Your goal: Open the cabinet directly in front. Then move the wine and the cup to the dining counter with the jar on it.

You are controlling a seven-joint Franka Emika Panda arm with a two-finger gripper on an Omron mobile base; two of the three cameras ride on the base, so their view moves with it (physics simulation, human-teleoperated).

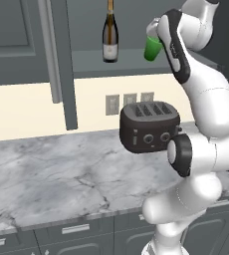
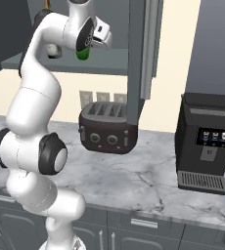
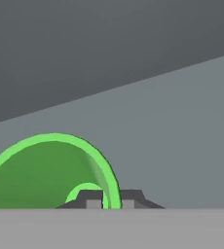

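Jaws pinched the cup (image 3: 46, 170) rim; the gripper (image 3: 107, 200) reached high into the open cabinet (image 1: 136, 57), arm stretched upward.

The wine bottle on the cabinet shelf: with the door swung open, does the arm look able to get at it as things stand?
Probably yes, but not right away: the wine stands unobstructed on the open cabinet shelf, but the gripper is shut on the cup rim.
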